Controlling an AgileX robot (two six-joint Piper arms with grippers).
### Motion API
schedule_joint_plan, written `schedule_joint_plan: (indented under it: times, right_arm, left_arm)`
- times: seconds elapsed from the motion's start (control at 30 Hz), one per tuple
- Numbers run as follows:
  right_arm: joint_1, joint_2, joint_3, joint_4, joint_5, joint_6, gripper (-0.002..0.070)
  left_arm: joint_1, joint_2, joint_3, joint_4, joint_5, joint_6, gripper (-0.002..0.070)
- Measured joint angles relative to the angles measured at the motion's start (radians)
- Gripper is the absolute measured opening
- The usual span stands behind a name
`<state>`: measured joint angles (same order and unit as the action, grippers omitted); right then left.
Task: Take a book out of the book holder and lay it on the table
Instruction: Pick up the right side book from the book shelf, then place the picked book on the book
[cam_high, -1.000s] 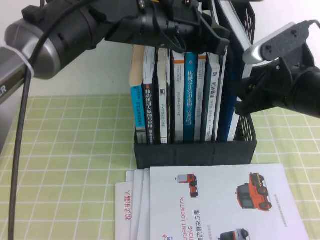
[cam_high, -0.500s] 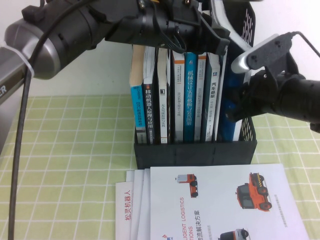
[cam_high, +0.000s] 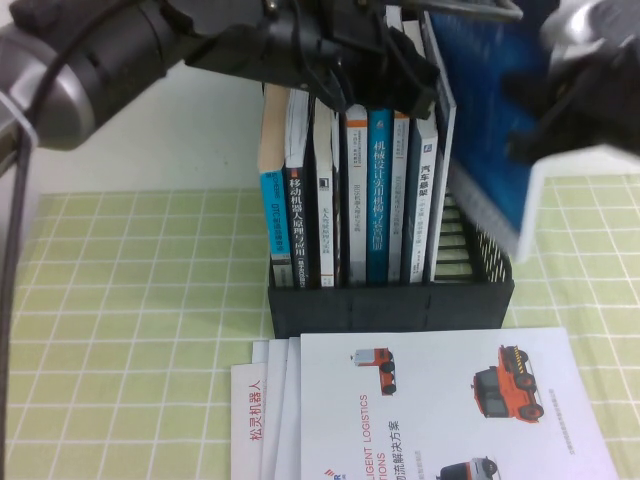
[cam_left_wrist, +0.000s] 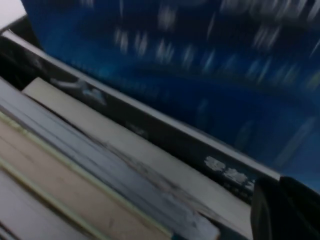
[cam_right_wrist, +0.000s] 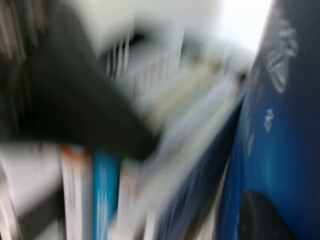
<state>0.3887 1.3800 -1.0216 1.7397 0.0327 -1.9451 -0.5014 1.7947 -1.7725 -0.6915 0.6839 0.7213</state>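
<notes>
One book, lifted and tilted, sits in the right hand.

Blurred book (right claw too)

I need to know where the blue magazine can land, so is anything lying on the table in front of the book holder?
Yes. White brochures cover the table before the book holder. The right pincer holds the book above its right end; the left pincer sits over the upright books.
</notes>
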Motion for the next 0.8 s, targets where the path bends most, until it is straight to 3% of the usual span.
schedule_joint_plan:
  times: [0.23,0.47,0.63,0.8]
  right_arm:
    - [0.0,-0.22,-0.071,-0.006,0.077,0.006,0.0129]
    - [0.0,-0.344,-0.106,-0.05,0.356,0.174,0.0127]
    - [0.0,-0.366,-0.115,-0.277,0.617,0.389,0.0127]
    - [0.0,-0.317,-0.115,-0.489,0.908,0.473,0.0127]
  left_arm:
    - [0.019,-0.123,0.0,0.013,0.085,-0.026,-0.0003]
    - [0.098,-0.272,0.035,0.011,0.18,-0.112,-0.0003]
    - [0.186,-0.437,0.132,0.054,0.265,-0.239,-0.0003]
    - [0.281,-0.625,0.283,0.158,0.294,-0.391,-0.0003]
